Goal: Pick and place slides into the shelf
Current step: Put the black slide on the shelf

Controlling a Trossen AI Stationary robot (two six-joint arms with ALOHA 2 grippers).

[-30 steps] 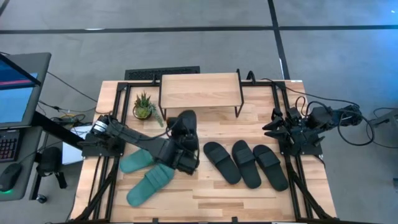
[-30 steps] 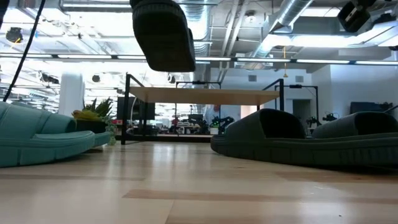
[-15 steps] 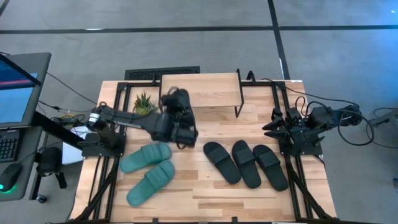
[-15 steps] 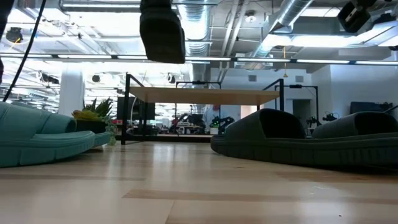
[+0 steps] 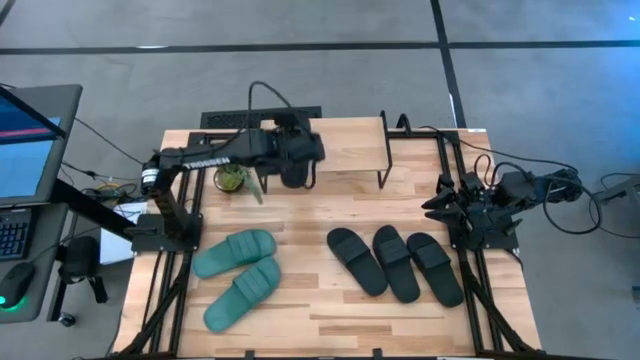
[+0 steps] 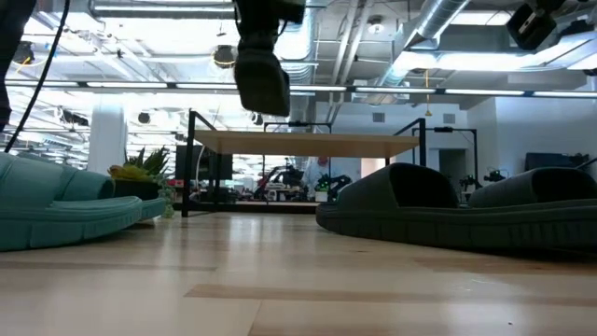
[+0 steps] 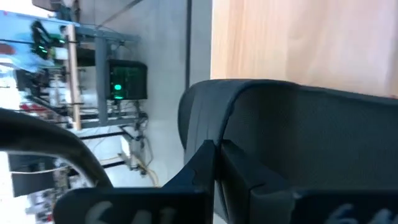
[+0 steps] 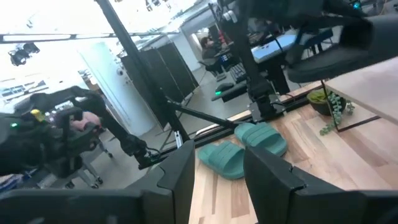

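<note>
My left gripper is over the left part of the shelf, shut on a black slide that hangs high above the shelf's light top board. In the left wrist view the slide fills the lower right of the picture, with the board behind it. Three black slides lie side by side on their soles right of the table's middle. Two teal slides lie on the left. My right gripper is open and waits at the table's right edge. My left gripper pinches the black slide between its two fingers, coming from above. The fingers sit at the slide's dark curved edge; which part that is I cannot tell. The slide is lifted clear and hangs below the gripper, above the shelf's top.
A small potted plant stands on the table just left of the shelf, under the left arm. A monitor and keyboard stand off the table's left side. Bare wood shows along the near edge.
My left gripper has risen and travelled from the table's middle toward the far edge, carrying the black slide from beside the teal slides to above the shelf's left part. The slide has turned in the hold along the way. The right arm kept still.
</note>
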